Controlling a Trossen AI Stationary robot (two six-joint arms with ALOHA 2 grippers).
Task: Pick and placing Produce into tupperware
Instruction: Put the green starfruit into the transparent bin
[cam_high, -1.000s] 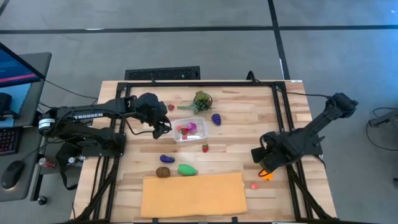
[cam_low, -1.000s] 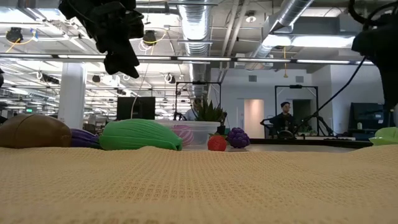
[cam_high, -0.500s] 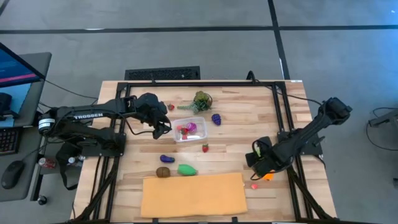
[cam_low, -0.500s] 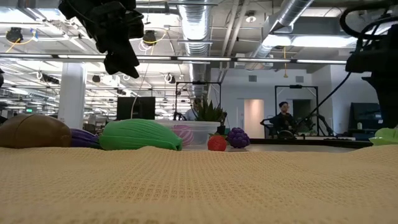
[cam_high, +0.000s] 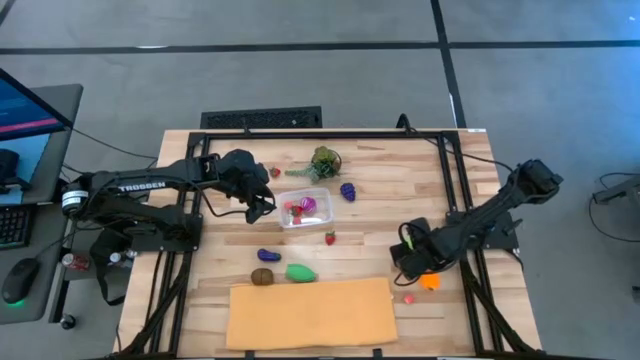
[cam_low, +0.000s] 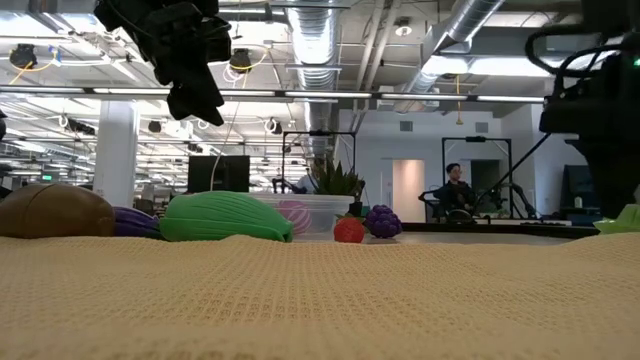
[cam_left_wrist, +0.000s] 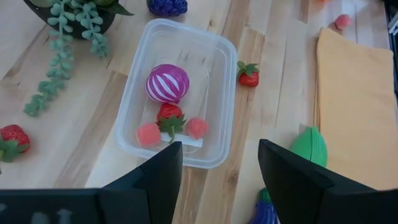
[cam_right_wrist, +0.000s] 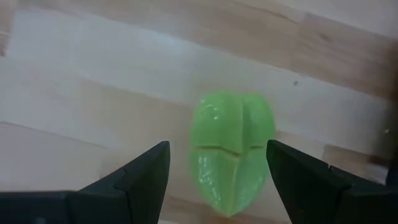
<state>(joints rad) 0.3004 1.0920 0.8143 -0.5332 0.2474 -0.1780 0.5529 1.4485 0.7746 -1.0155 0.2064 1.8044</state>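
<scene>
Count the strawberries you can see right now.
3: one strawberry in the tupperware, one on the table beside the tub, one near the leafy plant. Others may be hidden.

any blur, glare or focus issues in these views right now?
Right wrist view: soft all over, the light green piece between the right gripper fingers is smeared. Low view: the tan cloth fills the foreground, ceiling lights glare, the left gripper is a dark silhouette. Left wrist view: crisp on the tupperware. High view: evenly lit.
</scene>
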